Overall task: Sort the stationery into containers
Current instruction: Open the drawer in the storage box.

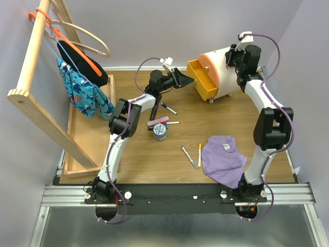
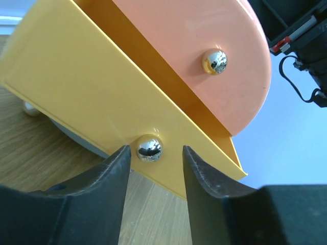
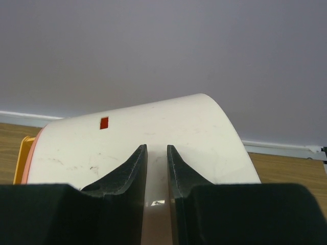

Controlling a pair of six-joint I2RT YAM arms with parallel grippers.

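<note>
Counter: cream drawer unit stood far right, yellow drawer pulled out. Right fingers narrowly apart against its shell. Left fingers apart, flanking the drawer's knob. Jar, pink bar and pens lay mid-counter, outside the drawers.

Top external: looked down from high behind the arm bases, took in whole table. Left wrist: pressed very close to yellow drawer front, angled upward. Right wrist: sat just above drawer unit, faced back wall. Shared drawer unit across all three.
</note>
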